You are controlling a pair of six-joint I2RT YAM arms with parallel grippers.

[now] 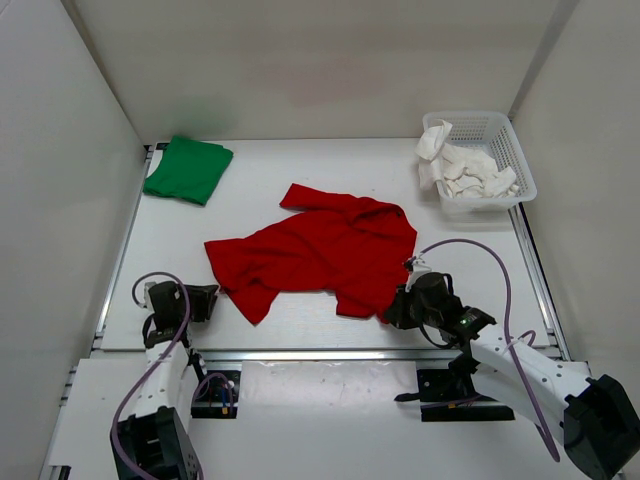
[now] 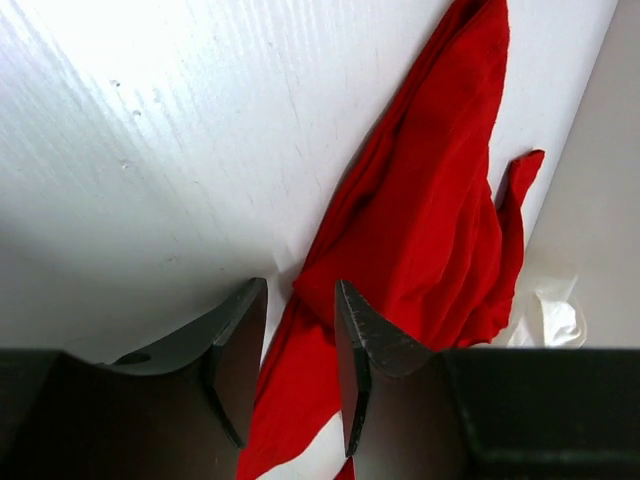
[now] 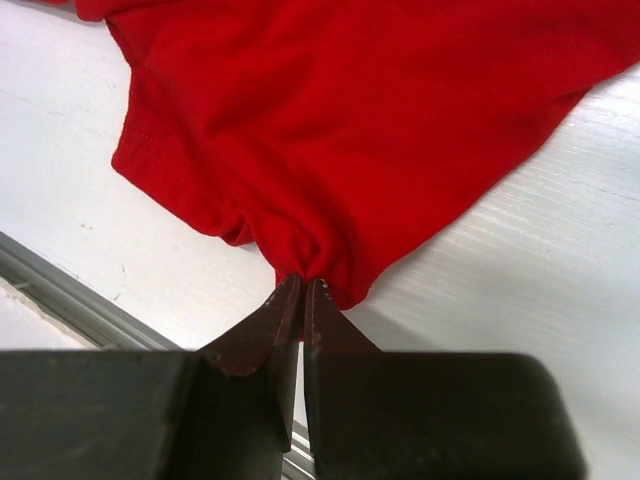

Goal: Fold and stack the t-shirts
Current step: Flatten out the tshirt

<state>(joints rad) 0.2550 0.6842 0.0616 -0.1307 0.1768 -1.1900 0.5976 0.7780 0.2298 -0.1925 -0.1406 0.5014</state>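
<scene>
Right wrist: right gripper [image 3: 303,290] clamped tight on red shirt [image 3: 330,120] edge, cloth spread just ahead; left gripper [image 2: 300,330] half-open, shirt corner loose between jaws. Risk: one-sided pull bunches shirt, thin pinch slips.

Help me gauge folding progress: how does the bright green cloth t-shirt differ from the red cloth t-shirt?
The bright green cloth t-shirt is folded into a compact rectangle; the red cloth t-shirt lies spread out and wrinkled. The green one sits in the white table's far left corner, the red one mid-table. No gripper touches the green one; the right gripper is shut on the red one's near edge. Both are plain.
</scene>
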